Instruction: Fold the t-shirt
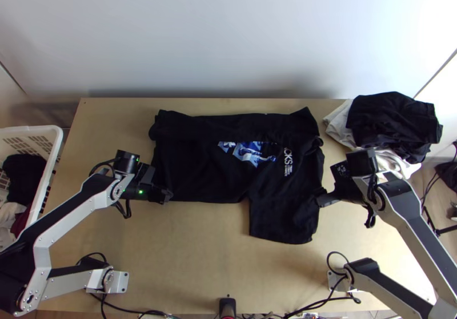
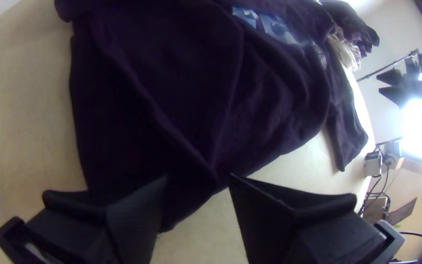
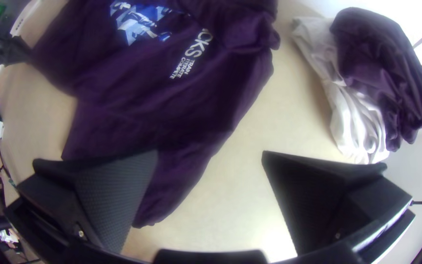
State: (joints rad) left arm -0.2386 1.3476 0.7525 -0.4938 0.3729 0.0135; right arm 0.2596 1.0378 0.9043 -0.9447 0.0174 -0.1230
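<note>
The t-shirt (image 1: 194, 164) lies on the tabletop (image 1: 188, 262), nearer to its far edge. Its far side seems already turned inward, because the white lettering (image 1: 288, 162) is cut by cloth, though in the dark fabric I cannot be fully sure. The near side, with its sleeve (image 1: 283, 222) pointing to the near edge, is left to fold, and then the length. Left gripper (image 2: 197, 177) and right gripper (image 3: 210, 152) are both open at the cloth's near side.
</note>
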